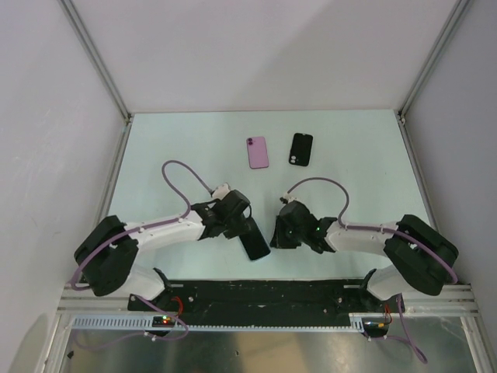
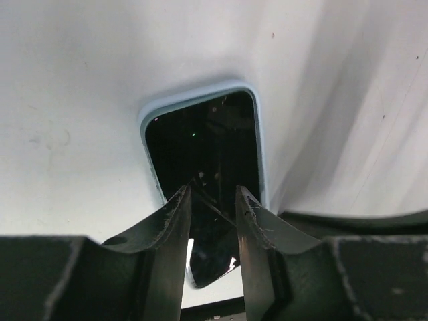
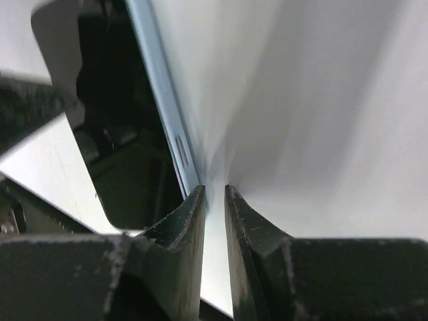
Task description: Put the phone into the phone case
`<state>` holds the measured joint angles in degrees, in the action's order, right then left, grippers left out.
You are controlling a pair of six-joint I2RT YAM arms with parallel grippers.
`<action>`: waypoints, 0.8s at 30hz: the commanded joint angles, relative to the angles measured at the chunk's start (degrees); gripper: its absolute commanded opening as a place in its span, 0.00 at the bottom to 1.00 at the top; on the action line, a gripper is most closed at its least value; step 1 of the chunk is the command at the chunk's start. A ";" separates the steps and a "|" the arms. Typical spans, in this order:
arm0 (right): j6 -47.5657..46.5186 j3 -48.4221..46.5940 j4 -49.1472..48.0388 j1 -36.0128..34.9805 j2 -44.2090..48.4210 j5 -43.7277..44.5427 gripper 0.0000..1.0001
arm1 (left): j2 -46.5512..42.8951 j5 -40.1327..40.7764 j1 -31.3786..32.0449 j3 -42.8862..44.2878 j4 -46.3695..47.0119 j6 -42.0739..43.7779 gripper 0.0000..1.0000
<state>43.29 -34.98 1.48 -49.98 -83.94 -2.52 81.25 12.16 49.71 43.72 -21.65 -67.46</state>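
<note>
**Phone on the near side, nothing cased yet**

I have the light-blue-framed phone (image 1: 254, 237) with its black glass screen lying flat, screen up, on the pale surface (image 1: 171, 140). It is close to the arm bases and between my two end effectors. Well apart from it, on the far side, two flat pieces lie side by side. A pink rectangular slab (image 1: 258, 151) is on the left and a black rectangular slab (image 1: 301, 148) on the right, the pink one with a camera opening at a top corner and the black one with its opening at a bottom corner. From above I cannot tell which is the case, or whether either is a shell or a phone lying face down.

The left end effector (image 2: 214, 192) sits over the phone with its fingers parted and dark screen showing in the gap. It is released and clamps nothing, though I cannot tell whether the tips touch the glass. The right end effector (image 3: 214, 190) is low at the phone's right long edge, just beside the side buttons. Its jaws are drawn to a narrow slit with only bare surface showing through, so it grasps nothing.

I judge the task to be at its start: the phone is not lifted, is nowhere near either slab, and nothing is seated. What is left is to get a firm hold, carry the phone to the far side, line it up and press it in. A phone lying flat offers little edge to grip, so I expect the pick-up to be the hard part.
</note>
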 commanded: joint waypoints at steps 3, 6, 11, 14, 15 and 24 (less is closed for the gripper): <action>7.17 2.27 2.41 -6.15 2.19 4.57 0.23 | -4.19 0.05 -2.27 0.49 0.99 3.21 0.37; 6.76 2.28 1.94 -5.21 2.37 4.67 0.23 | -6.85 0.34 -2.36 -1.12 -0.45 3.08 0.37; 5.18 2.29 1.24 -3.53 3.87 3.62 0.28 | -9.58 -0.76 -1.98 -4.94 -1.73 1.96 0.36; 3.78 2.30 0.52 -3.06 4.92 3.27 0.34 | -11.34 -1.38 -0.52 -7.32 -1.77 0.90 0.35; 3.45 2.29 0.27 -2.95 5.23 3.20 0.36 | -11.62 -1.63 0.11 -7.68 -1.75 0.65 0.35; 1.13 2.08 -4.80 -2.77 4.87 -2.49 0.44 | -11.24 -2.28 6.06 -8.43 -1.12 -2.72 0.33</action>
<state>46.24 -32.67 0.69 -52.75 -79.57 -2.55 71.11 9.82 54.24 35.18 -23.62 -67.81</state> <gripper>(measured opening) 0.436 0.338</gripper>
